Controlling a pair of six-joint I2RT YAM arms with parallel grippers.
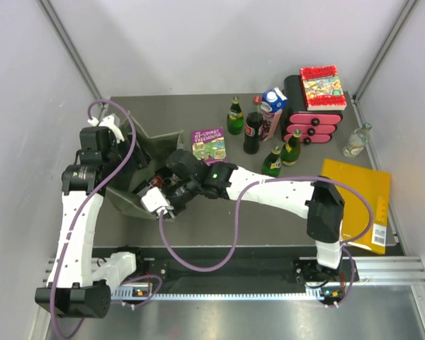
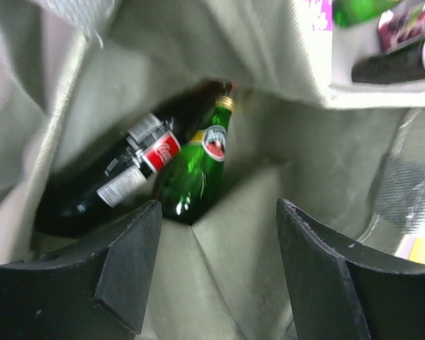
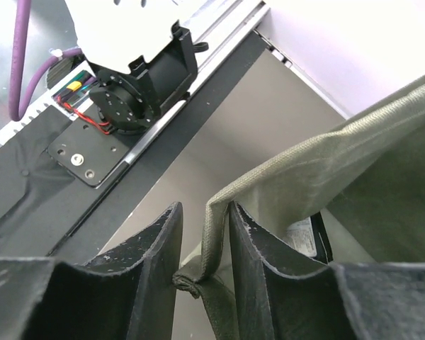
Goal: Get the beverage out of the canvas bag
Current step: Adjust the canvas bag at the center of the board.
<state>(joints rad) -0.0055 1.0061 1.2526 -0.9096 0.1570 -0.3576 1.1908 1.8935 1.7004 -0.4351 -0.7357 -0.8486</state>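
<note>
Right gripper [image 3: 204, 216] pinches the canvas bag [image 3: 326, 163] rim, mouth held open.
Left gripper [image 2: 218, 209] hangs inside, fingers spread wide; beyond lie a green bottle [image 2: 195, 170] and cola bottle [image 2: 120, 177], touching. Best straddle the green one's body squarely, then close.

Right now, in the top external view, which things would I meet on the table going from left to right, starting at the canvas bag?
canvas bag → purple book → rear green bottle → cola bottle → milk carton → pink drawer box → clear bottle
</note>
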